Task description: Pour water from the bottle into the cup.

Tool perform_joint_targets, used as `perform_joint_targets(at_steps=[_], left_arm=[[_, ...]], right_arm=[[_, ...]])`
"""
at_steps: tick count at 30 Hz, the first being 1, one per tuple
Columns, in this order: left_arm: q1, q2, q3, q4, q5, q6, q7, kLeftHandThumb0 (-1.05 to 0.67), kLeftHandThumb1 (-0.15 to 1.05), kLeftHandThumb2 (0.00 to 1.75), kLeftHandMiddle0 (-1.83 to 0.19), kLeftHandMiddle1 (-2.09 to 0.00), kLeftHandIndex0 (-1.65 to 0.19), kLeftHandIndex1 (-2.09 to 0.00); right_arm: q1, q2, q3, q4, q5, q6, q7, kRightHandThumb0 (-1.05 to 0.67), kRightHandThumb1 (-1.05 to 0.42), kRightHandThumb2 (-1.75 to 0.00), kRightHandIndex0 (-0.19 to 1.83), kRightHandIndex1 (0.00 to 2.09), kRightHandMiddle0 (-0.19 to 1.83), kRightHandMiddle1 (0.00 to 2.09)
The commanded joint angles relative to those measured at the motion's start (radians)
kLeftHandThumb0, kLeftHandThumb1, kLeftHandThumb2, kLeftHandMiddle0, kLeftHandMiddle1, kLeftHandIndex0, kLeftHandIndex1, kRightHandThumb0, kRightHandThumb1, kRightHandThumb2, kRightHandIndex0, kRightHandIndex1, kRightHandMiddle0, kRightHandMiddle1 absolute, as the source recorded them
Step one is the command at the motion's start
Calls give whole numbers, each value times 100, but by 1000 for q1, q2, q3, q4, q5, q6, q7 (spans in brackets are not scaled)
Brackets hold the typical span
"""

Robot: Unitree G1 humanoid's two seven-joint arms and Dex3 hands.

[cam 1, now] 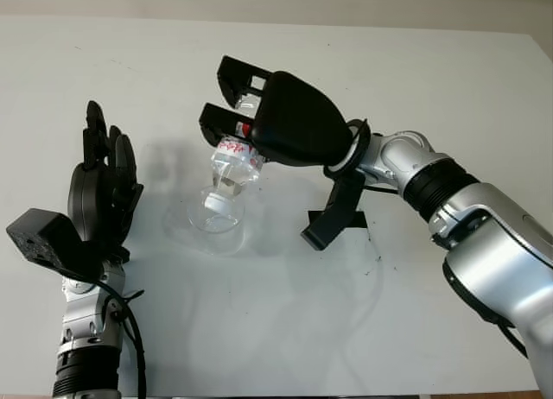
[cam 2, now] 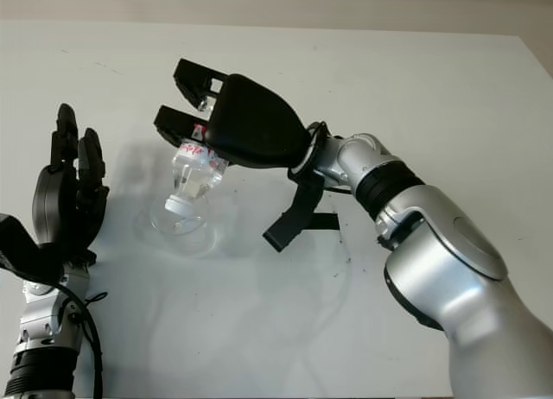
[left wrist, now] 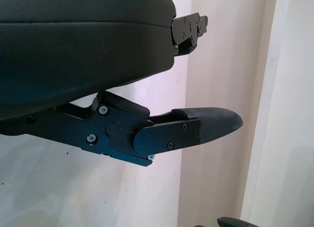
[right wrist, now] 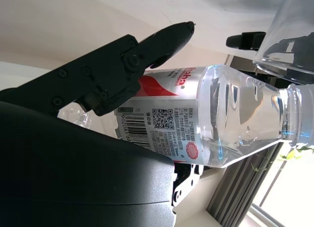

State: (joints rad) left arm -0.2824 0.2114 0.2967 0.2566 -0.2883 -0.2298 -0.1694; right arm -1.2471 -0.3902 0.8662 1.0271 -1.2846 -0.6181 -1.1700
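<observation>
Pouring stage, seen from the head camera and both wrists. The right hand (cam 1: 259, 114) is clenched around a clear plastic bottle (cam 1: 235, 161), its black fingers (right wrist: 122, 65) wrapped over the labelled body, the palm shell covering the near side. The bottle is tipped steeply, neck pointing down and away from the hand toward the robot's left, so that its mouth sits just above or inside the rim of the cup (cam 1: 212, 219); whether the two touch cannot be told. The label carries red print, a barcode and a square code, seen up close in the right wrist view. The cup is transparent and stands upright on the white table (cam 1: 415, 88), directly below the fingertips of the right hand. A black bracket (cam 1: 333, 216) hangs from the right wrist and reaches down toward the table just behind the hand, on the side away from the cup.

The left hand (cam 1: 99, 187) is released, holding nothing, held about level above the table with its fingers pointing away from the robot, well apart from the cup on the robot's left side.
</observation>
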Motion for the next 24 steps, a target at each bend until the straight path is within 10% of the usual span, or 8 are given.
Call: perform_joint_targets(at_steps=[1,13,17,24], left_arm=[[0,1,2,-3,4,-11,-3,-75,105,54,19,-5,19,-4],[-3,1,3,-1,4,-12,-4,-76,105,54,19,-5,19,-4],[0,1,2,-9,6,-4,1,-76,105,53,19,-5,19,-4],[3,4,4,-10,2,-7,-7,-76,105,54,19,-5,19,-5]], right_arm=[[-36,-8,6,-13,-4,11,-15,-46,-101,-5,112,209,47,155],[-29,-7,-19,-1,52,-25,12,-46,-103,-7,113,209,52,177],[-3,1,-96,19,183,-72,121,-44,-105,-27,122,209,102,208],[58,11,-282,37,497,-180,430,-40,-105,-32,123,209,101,209]])
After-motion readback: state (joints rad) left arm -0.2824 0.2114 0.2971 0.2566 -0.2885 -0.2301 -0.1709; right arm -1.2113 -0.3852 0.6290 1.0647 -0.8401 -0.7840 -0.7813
